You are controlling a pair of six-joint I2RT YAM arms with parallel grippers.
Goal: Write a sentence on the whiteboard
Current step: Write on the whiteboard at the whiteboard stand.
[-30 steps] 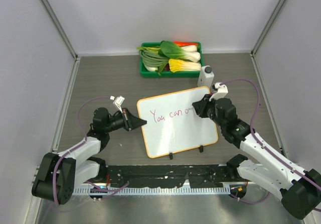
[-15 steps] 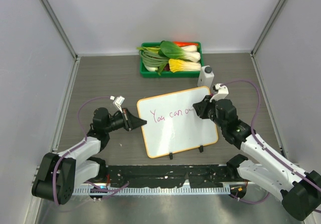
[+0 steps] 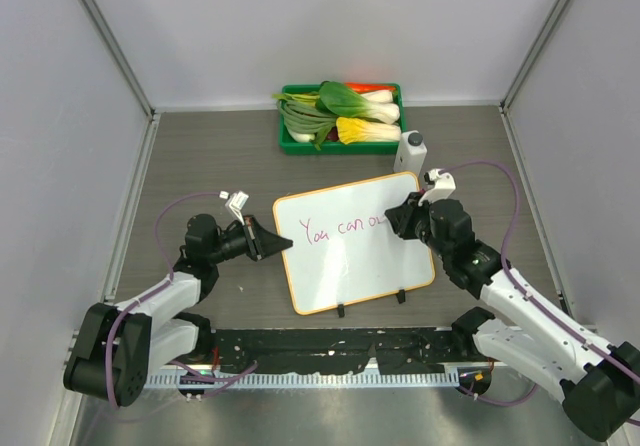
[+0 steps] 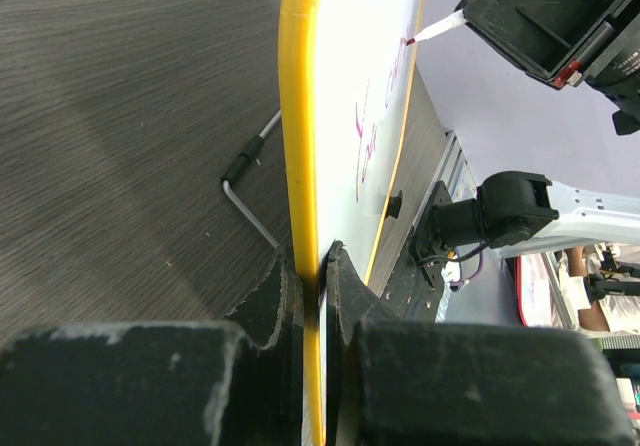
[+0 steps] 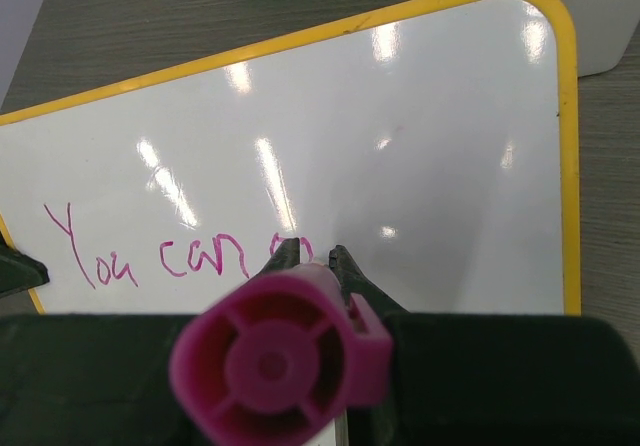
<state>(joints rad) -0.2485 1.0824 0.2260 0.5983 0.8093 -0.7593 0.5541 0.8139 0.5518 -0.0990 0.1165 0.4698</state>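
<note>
The whiteboard [image 3: 350, 251] lies in mid-table, white with an orange rim, propped on a wire stand. Pink writing on it reads "You can o" [image 3: 340, 228], with more letters starting at the right. My left gripper [image 3: 283, 244] is shut on the board's left edge; the rim [image 4: 300, 166] runs between its jaws. My right gripper [image 3: 394, 218] is shut on a pink marker [image 5: 275, 361], whose tip touches the board just right of the last letter. The writing also shows in the right wrist view [image 5: 150, 251]. The marker tip shows in the left wrist view [image 4: 408, 41].
A green tray [image 3: 287, 142] of vegetables stands at the back. A small white bottle [image 3: 411, 151] stands just beyond the board's far right corner. Two black clips [image 3: 340, 311] sit at the board's near edge. Grey walls close both sides.
The right gripper has shifted slightly right along the board, and the pink line has grown by a stroke after "can". The left gripper has not moved.
</note>
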